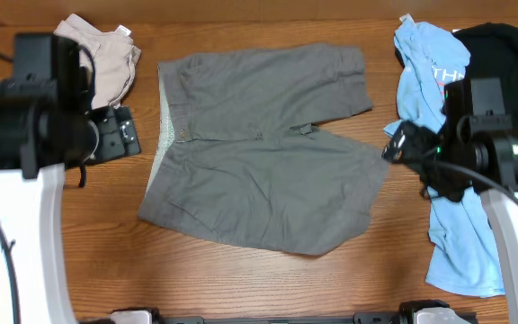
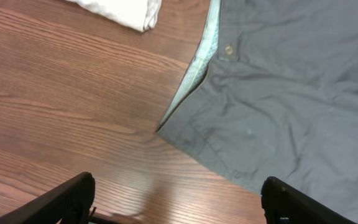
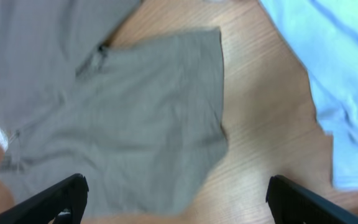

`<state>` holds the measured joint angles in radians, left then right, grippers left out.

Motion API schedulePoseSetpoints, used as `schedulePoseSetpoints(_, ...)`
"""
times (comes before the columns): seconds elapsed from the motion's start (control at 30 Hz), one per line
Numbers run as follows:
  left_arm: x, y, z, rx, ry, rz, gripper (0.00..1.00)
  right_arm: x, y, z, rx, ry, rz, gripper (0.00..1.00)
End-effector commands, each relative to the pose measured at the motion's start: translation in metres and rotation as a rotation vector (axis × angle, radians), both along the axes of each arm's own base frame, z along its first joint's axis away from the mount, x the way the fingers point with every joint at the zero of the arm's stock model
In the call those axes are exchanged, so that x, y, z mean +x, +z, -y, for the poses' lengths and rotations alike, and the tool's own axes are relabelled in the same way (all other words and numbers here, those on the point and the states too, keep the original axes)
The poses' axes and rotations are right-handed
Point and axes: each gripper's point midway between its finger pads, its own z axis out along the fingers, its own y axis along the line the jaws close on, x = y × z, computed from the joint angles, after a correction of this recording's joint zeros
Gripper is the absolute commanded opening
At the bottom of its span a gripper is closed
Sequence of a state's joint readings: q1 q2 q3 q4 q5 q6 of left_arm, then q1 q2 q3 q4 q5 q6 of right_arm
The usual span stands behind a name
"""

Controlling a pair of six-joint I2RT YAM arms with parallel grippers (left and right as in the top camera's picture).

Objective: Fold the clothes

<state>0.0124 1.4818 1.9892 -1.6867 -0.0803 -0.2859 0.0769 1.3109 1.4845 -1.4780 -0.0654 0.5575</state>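
We see the grey shorts (image 1: 259, 144) spread flat on the wooden counter (image 1: 106, 243), left pincer (image 2: 178, 202) open beside their waistband (image 2: 199, 62), right pincer (image 3: 176, 199) open above their leg hem (image 3: 219, 93), both empty

At the table's (image 1: 88, 270) far right corner the black tee (image 1: 511, 49) is partly covered by the blue tee (image 1: 416, 72) and right arm (image 1: 493, 157); the beige shorts (image 1: 115, 58) are partly hidden by the left arm (image 1: 25, 135).

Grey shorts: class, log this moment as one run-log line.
grey shorts: spread flat, unfolded | left gripper: open, empty | right gripper: open, empty
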Motion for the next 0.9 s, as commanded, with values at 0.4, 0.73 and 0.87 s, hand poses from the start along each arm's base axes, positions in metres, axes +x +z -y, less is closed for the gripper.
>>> schedulePoseSetpoints(0.4,-0.037,-0.188,0.008,-0.098,0.265,-0.276,0.87,-0.066,-0.048,-0.059,0.03,0.076,-0.215,0.97)
schedulePoseSetpoints(0.73,-0.048,-0.294,-0.001,-0.132,0.572,-0.191,0.81,-0.084,-0.11,-0.085,0.069,0.12,-0.305,0.96)
schedulePoseSetpoints(0.87,-0.042,-0.312,-0.004,-0.15,0.615,-0.115,0.75,-0.083,-0.118,-0.086,0.071,0.119,-0.302,0.96)
